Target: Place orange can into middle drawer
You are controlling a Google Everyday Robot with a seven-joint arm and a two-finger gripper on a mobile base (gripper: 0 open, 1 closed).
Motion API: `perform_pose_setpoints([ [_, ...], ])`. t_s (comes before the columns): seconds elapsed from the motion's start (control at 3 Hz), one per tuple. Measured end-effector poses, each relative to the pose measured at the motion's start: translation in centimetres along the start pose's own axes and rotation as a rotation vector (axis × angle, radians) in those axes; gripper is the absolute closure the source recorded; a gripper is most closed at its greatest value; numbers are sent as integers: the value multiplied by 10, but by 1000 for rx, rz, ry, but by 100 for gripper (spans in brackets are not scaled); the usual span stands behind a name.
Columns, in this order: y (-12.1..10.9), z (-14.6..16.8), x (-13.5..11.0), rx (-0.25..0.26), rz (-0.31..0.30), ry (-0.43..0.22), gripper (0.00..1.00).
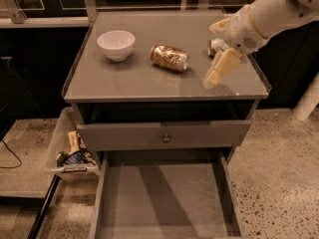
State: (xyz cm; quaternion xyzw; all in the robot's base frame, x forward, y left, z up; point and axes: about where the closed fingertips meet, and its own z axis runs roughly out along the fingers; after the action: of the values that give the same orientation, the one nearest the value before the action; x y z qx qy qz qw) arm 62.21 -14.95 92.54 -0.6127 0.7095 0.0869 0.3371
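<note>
Far left, down on the floor, a clear plastic bin [59, 144] is parked against the cabinet's side, with some snack packets stuffed inside. On the grey cabinet top [134, 86], a white bowl [116, 44] is set upright towards the left rear. Just right of it, though not touching, the orange can [170, 58] is found: small, shiny orange-gold with brownish and cream label marks, a bit dented by the looks of it, and laid on its side roughly in the middle of the top, its end turned towards the right. Further right a pale green-and-white can [215, 46] is mostly hidden behind the gripper [213, 54], which is hung over the right part of the top, well apart from the orange can. Its two cream fingers [222, 67] are spread wide, one up and one angled down towards the front edge, and nothing is gripped between them. The white arm [271, 11] is brought in from the upper right corner. Below the top, a drawer front with a small round knob [163, 138] is pulled out slightly, and under that the middle drawer [164, 203] is drawn far out, its flat grey floor bare. So nothing is sat between the orange can and the gripper, only open tabletop.
</note>
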Motion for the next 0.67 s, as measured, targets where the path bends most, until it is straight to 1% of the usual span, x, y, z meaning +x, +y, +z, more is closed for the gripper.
perform_pose_setpoints([
  [0.33,-14,25,-8,-41,19,-101,0],
  [0.67,-31,48,-20,-97,47,-191,0],
])
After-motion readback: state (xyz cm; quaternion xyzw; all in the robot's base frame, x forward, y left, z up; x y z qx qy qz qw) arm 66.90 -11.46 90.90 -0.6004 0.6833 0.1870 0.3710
